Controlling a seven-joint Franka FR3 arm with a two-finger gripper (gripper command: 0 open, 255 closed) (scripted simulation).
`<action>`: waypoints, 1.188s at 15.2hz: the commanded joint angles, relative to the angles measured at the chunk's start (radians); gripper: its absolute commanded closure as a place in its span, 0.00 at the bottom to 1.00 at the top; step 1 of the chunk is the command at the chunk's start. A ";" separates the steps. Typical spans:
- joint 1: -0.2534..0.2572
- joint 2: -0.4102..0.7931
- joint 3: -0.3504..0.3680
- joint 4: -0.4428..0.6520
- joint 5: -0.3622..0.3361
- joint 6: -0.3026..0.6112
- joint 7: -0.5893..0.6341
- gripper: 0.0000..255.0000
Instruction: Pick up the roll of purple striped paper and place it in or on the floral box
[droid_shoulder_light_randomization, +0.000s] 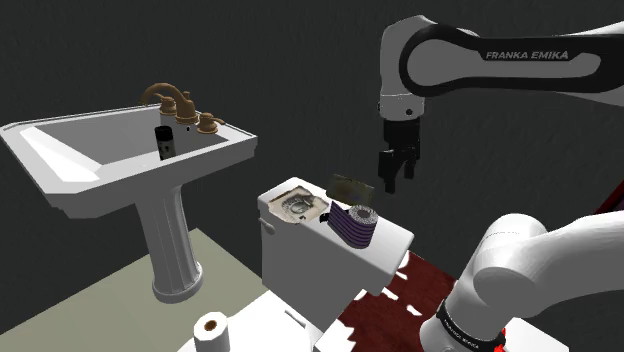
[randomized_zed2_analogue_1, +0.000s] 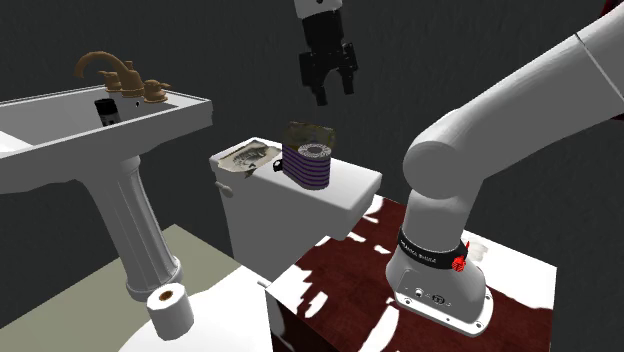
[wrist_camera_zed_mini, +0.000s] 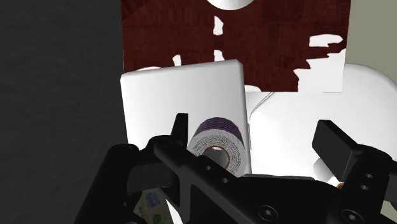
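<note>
Hand released: fingers wide apart, nothing in them, hanging above the tank lid and clear of it. Purple striped roll sits on the lid under the hand with its brown-cored end face turned up. It is offset toward one finger in the wrist view and touches neither. A dark brownish flat piece stands upright at the lid's back edge just behind the roll, the closest thing to the fingers. Floral box is also on the lid, just beside the roll: shallow, open-topped, tan rim, grey-white pattern inside, contents can't tell. Beyond the lid's box end is a white pedestal sink with a bronze faucet and a small black cylinder. Below the lid, a plain white roll stands on the white toilet seat lid.
</note>
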 joint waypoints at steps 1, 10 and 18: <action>0.000 0.000 0.000 0.000 0.000 0.000 0.000 0.00; 0.013 0.178 -0.036 -0.124 0.013 0.415 -0.061 0.00; 0.029 0.383 -0.057 -0.140 0.041 0.714 -0.114 0.00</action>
